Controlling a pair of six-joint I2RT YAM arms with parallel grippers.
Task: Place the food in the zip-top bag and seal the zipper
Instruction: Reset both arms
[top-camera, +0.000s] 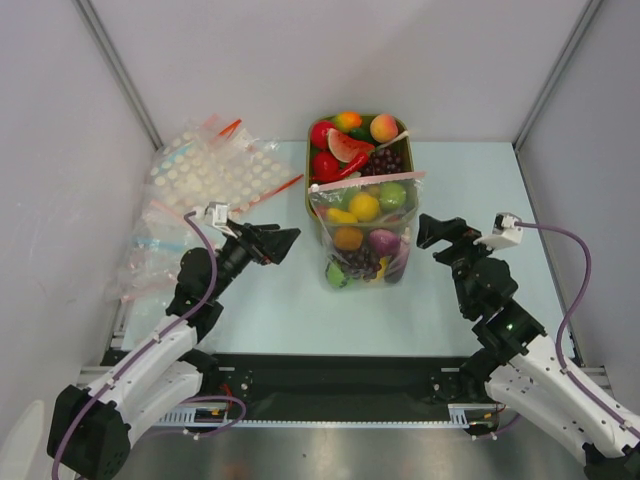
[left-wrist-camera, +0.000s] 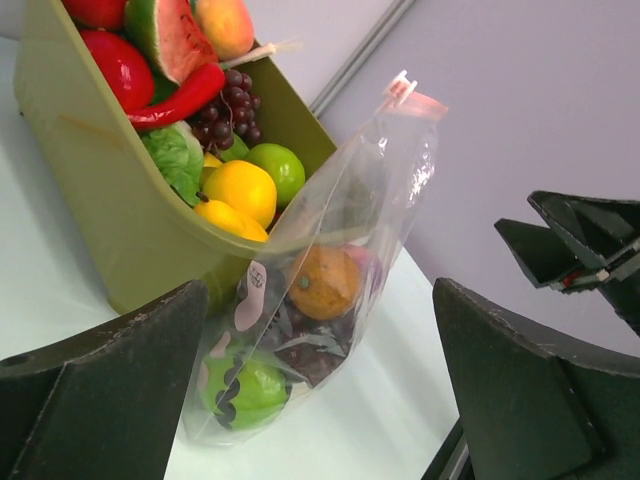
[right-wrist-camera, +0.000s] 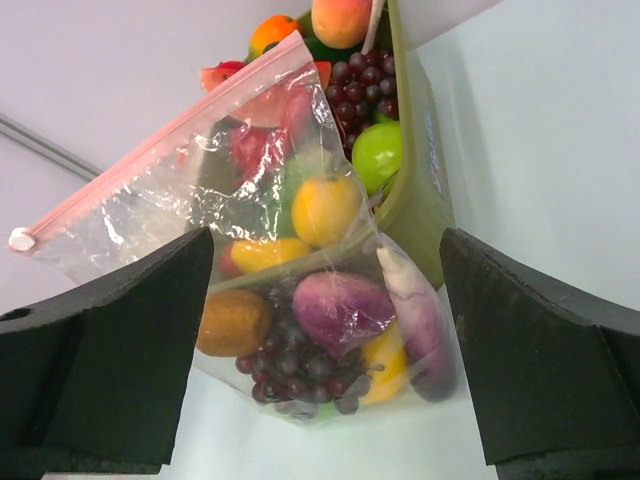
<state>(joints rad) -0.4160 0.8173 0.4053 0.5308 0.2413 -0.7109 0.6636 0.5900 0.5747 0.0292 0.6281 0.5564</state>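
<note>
At centre table, from my remote seat, the zip-top bag (top-camera: 366, 232) stands upright on its base and leans against the near wall of the olive-green tub (top-camera: 309, 170). Its lower half is filled with food: an orange (top-camera: 348, 238), dark grapes (top-camera: 360, 263), a purple eggplant (top-camera: 384, 243) and a green piece (top-camera: 337, 276) at the bottom left corner. The zipper (top-camera: 366, 183) runs as one straight pink strip across the top of the bag, well above the tub's near rim, with a small white slider (top-camera: 314, 187) at its left end. I cannot tell from my feeds whether the strip is fully pressed shut.

Behind the bag, the tub holds more toy produce. A yellow lemon (left-wrist-camera: 240, 190) and a green fruit (left-wrist-camera: 280, 170) sit nearest the bag. Farther back lie a red chili (top-camera: 350, 166), a watermelon slice (top-camera: 350, 145) and a peach (top-camera: 384, 127).

Flanking the bag, the left gripper (top-camera: 288, 240) hovers just to its left and the right gripper (top-camera: 424, 231) just to its right. Both point inward and neither touches the plastic. On each wrist feed I see the two fingers spread wide with nothing between them.

Farther left, toward the wall, a heap of white-dotted bags (top-camera: 215, 165) lies flat on the pale table (top-camera: 270, 310), with blue-strip bags (top-camera: 150, 245) nearer to me.
</note>
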